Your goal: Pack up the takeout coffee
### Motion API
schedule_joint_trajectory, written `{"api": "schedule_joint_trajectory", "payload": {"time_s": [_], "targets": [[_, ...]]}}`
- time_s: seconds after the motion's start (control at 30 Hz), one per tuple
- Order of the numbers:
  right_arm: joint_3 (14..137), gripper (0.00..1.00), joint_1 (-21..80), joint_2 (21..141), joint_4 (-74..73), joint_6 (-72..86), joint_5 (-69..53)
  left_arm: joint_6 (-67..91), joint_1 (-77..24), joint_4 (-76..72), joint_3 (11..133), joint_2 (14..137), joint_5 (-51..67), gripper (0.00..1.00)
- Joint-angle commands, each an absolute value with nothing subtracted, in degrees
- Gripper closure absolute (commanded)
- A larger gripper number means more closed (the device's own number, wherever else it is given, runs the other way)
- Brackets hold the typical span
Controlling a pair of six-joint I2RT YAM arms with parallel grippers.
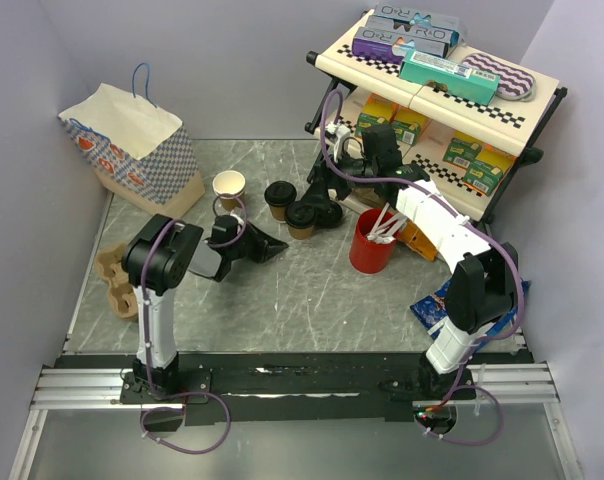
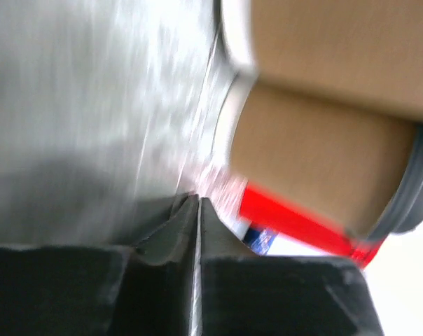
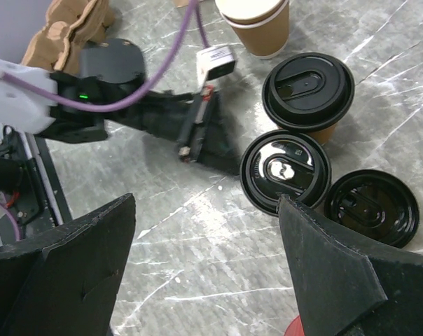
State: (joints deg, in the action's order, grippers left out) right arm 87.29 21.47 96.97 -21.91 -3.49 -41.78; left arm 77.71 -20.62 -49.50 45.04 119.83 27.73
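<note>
Two lidded coffee cups (image 1: 280, 197) upright

Two black-lidded cups (image 1: 281, 192) — upright, adjacent

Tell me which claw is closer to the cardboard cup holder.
Left. The left claw, shut, lies right of the cup holder, mid-table; the right claw is farther right, open above the lidded cups.

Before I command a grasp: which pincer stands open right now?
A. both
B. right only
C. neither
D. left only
B: the right pincer is spread wide near a lidded cup, while the left pincer is pressed shut with nothing between its fingers.
</note>
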Motion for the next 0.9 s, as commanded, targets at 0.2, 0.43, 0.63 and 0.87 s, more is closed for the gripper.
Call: {"api": "schedule_joint_trajectory", "payload": {"time_s": [0.2,0.43,0.63,0.87], "targets": [[88.07,0.09,21.27,92.38,-23.89,-10.27,-41.66,41.08,-16.35,-10.08,46.22,96.17,39.89,0.57],[85.43,0.09,21.27,87.2,-27.5,-15.91,-40.87,5.66,-15.73,24.92,59.9,82.62,38.77,0.46],[85.6,0.07,21.36,85.25,-28.56,-13.8,-37.09,-3.08,-9.35,43.05,67.94,75.87,20.23,0.38],[99.73,0.0,21.36,90.96,-31.55,-7.93,-39.99,1.65,6.22,48.15,64.69,65.39,6.07,0.21]]}}
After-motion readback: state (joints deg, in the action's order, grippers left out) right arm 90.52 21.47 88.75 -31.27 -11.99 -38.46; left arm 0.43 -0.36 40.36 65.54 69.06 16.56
